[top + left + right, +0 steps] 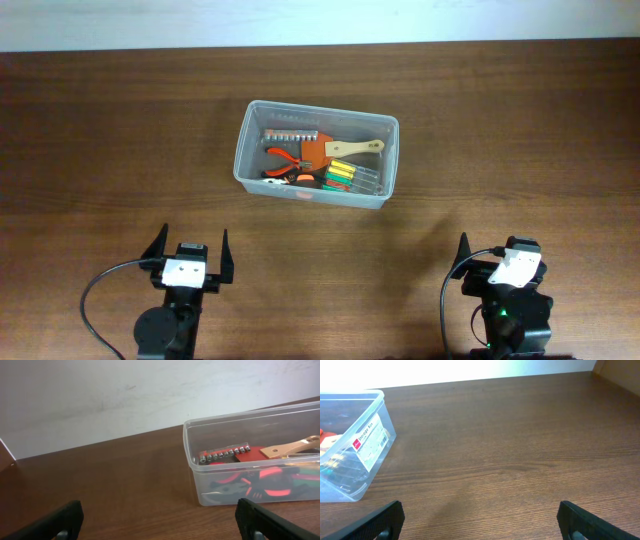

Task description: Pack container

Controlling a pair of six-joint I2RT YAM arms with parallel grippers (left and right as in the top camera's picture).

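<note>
The container (247, 152), a clear-greyish plastic bin, stands in the middle of the wooden table. Inside lie a wooden-handled brush (352, 148), orange-handled pliers (284, 161), a red holder with a row of bits (292, 134) and green and yellow screwdrivers (350, 177). It also shows in the left wrist view (192, 455) and the right wrist view (380, 402). My left gripper (190, 252) is open and empty near the front edge, left of the container. My right gripper (495, 262) is open and empty at the front right. The right jaw of the right gripper is hidden under the camera.
A white label (369, 440) is stuck on the container's short side. Bare wood lies between the grippers and the container. A pale wall (100, 395) stands behind the table's far edge.
</note>
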